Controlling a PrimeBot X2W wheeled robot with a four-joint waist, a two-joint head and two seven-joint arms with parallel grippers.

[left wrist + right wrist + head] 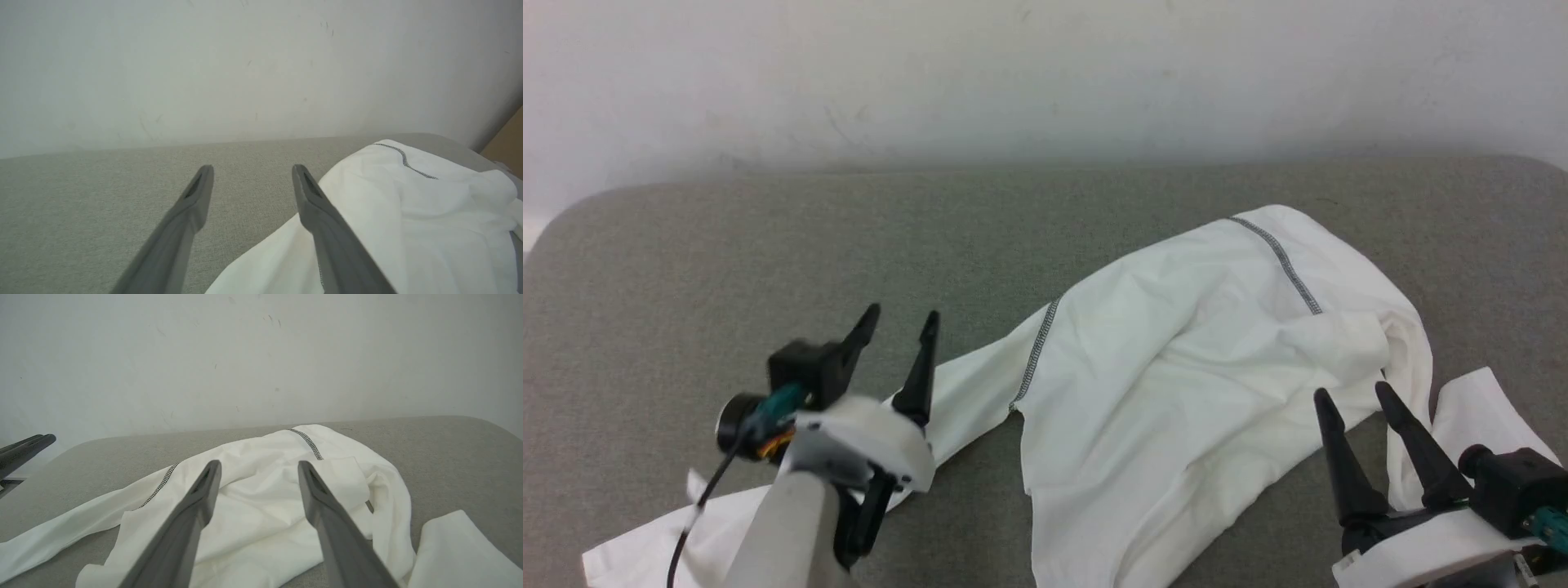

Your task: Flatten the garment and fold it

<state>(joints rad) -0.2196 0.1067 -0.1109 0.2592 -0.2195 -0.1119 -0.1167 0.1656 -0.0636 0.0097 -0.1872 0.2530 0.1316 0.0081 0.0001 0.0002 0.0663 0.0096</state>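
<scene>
Between the left gripper (903, 312) and the right gripper (1349, 389), the garment (1176, 367) lies crumpled on the grey tabletop (768, 245). Both jaws stand wide and empty. Flattening looks unfinished, folding is not begun.

The left gripper (903, 314) has two long, tapering black fingers (920, 367) set in a white wrist housing (866, 441) on a pale grey forearm (784, 523), with a black camera block (805, 371), a teal plug (780, 402), orange wires (778, 443) and a thin black cable (698, 502) at its side. The right gripper (1349, 390) is built alike, with a white housing, black camera block and teal plug. In the wrist views the fingers look dark grey, each with a narrow slot near the tip.
</scene>
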